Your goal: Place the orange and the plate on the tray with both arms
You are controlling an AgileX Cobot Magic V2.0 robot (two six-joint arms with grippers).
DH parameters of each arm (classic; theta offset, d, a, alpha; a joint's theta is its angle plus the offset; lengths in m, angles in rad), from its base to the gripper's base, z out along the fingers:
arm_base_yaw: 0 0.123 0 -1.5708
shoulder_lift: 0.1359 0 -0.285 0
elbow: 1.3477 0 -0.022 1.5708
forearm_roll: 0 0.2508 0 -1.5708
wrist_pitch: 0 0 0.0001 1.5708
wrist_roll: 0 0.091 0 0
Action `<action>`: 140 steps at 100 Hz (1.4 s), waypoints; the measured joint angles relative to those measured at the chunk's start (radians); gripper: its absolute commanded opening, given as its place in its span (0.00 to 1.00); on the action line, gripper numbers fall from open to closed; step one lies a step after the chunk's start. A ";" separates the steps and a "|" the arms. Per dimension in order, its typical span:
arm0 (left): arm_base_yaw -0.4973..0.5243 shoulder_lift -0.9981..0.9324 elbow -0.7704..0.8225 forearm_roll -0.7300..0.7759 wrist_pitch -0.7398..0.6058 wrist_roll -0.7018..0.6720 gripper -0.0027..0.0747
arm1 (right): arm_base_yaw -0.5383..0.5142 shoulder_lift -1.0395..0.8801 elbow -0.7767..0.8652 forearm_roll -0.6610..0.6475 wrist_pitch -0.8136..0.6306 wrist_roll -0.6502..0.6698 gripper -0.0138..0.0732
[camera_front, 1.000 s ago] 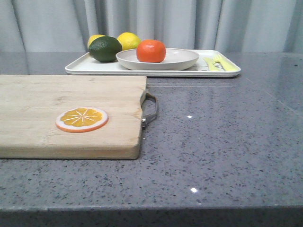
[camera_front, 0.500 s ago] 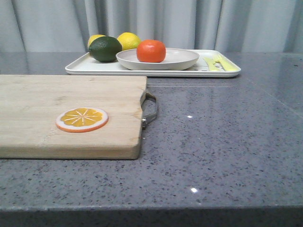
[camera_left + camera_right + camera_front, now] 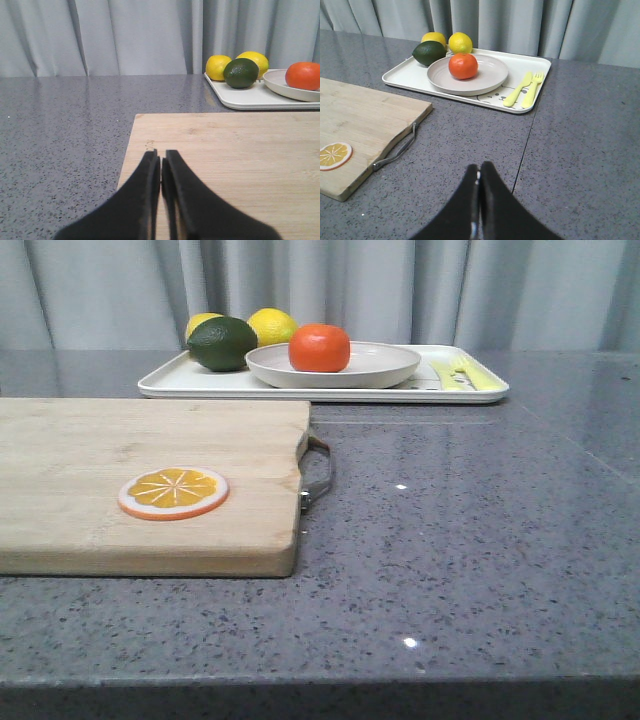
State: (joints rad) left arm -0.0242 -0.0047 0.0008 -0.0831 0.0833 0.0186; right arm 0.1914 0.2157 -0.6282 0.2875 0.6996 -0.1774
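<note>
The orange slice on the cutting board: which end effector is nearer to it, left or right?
Left, probably. The left end effector hangs over the cutting board that carries the orange slice. The right end effector hangs over bare table, off the board's handle end.

Orange (image 3: 319, 347): deep orange, glossy. Plate (image 3: 385, 365): matte beige. Tray (image 3: 190, 378): white, with yellow-green utensils (image 3: 522, 89). Two lemons (image 3: 272, 325): yellow. Lime (image 3: 222, 343): dark green. Cutting board (image 3: 110, 440): pale wood grain. Slice (image 3: 173, 492): orange, white rim. Table (image 3: 480, 530): grey, speckled. Both claws: black.
</note>
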 measured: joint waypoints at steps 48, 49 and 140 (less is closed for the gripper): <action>0.000 0.000 0.000 0.000 0.000 0.000 0.04 | 0.000 0.000 0.239 -0.106 -0.410 0.086 0.07; 0.000 0.000 0.000 0.000 0.000 0.000 0.04 | 0.000 0.000 0.243 -0.121 -0.418 0.094 0.07; 0.000 0.000 0.000 0.000 0.002 -0.002 0.04 | -0.120 -0.223 0.655 -0.404 -0.725 0.367 0.07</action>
State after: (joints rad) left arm -0.0242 -0.0047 0.0008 -0.0831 0.0851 0.0163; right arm 0.0714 -0.0076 0.0263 -0.1170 -0.0257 0.1892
